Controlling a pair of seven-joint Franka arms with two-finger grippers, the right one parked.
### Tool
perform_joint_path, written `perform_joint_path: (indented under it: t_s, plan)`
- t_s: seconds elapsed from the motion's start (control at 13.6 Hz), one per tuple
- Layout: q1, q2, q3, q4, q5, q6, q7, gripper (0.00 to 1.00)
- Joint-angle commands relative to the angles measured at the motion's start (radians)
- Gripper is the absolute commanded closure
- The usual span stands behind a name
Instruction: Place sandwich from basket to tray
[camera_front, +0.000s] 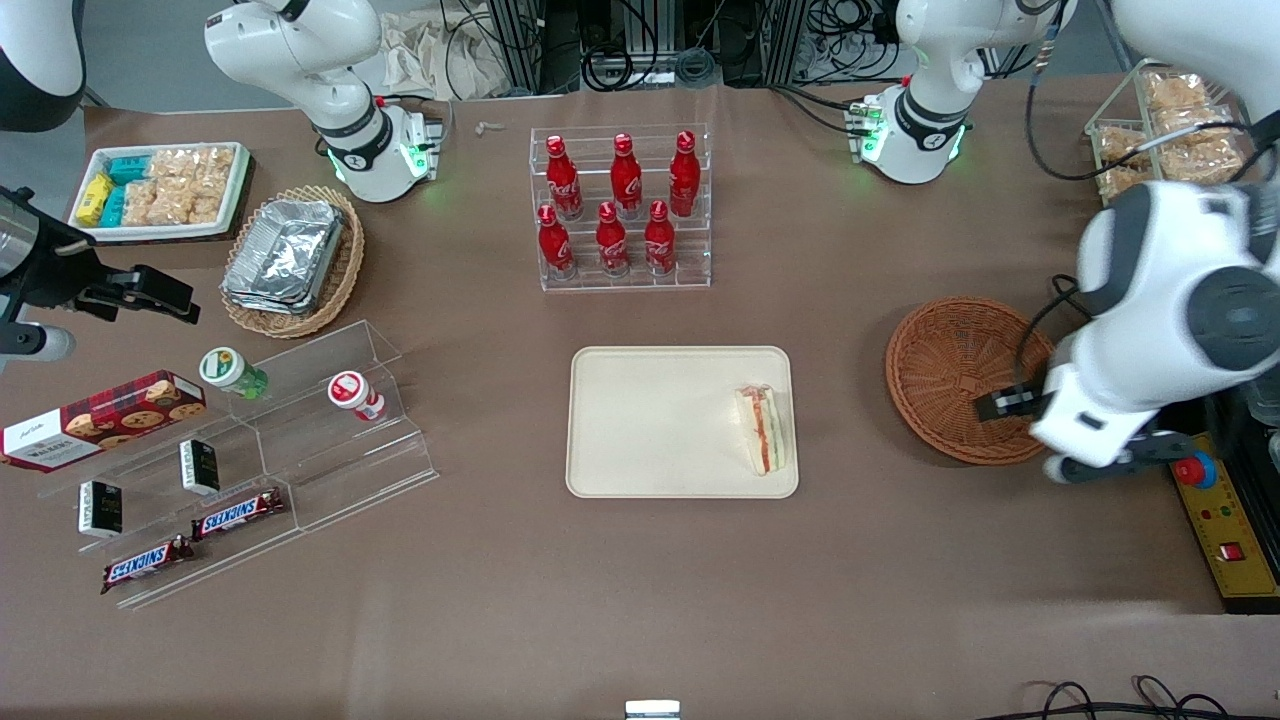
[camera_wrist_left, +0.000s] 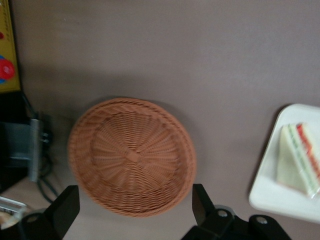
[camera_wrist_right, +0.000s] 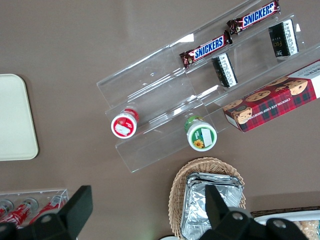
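Note:
The sandwich (camera_front: 765, 428) (camera_wrist_left: 297, 159), a pale wedge with red, orange and green stripes, lies on the cream tray (camera_front: 650, 420) (camera_wrist_left: 280, 200), near the tray's edge that faces the basket. The reddish-brown woven basket (camera_front: 950, 375) (camera_wrist_left: 131, 156) sits empty beside the tray, toward the working arm's end of the table. My gripper (camera_front: 1012, 403) (camera_wrist_left: 132, 205) hangs above the basket's edge, clear of the weave. It is open, with nothing between its black fingers (camera_wrist_left: 66, 209).
A rack of red bottles (camera_front: 622, 210) stands farther from the front camera than the tray. Toward the parked arm's end are a straw basket of foil containers (camera_front: 292, 258), a white snack tray (camera_front: 160, 190) and an acrylic stand (camera_front: 250, 450). A yellow control box (camera_front: 1225, 520) lies beside the basket.

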Motion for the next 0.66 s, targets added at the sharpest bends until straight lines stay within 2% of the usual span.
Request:
perform_joint_path:
  t_s: [0.0,0.29,0.59]
  plan:
    - [0.043,-0.015,-0.01,0.066,-0.023,-0.085,0.23,0.0]
    - [0.077,-0.011,-0.008,0.104,-0.022,-0.111,0.237,0.0]
    - [0.103,-0.011,-0.005,0.132,-0.057,-0.111,0.138,0.0]
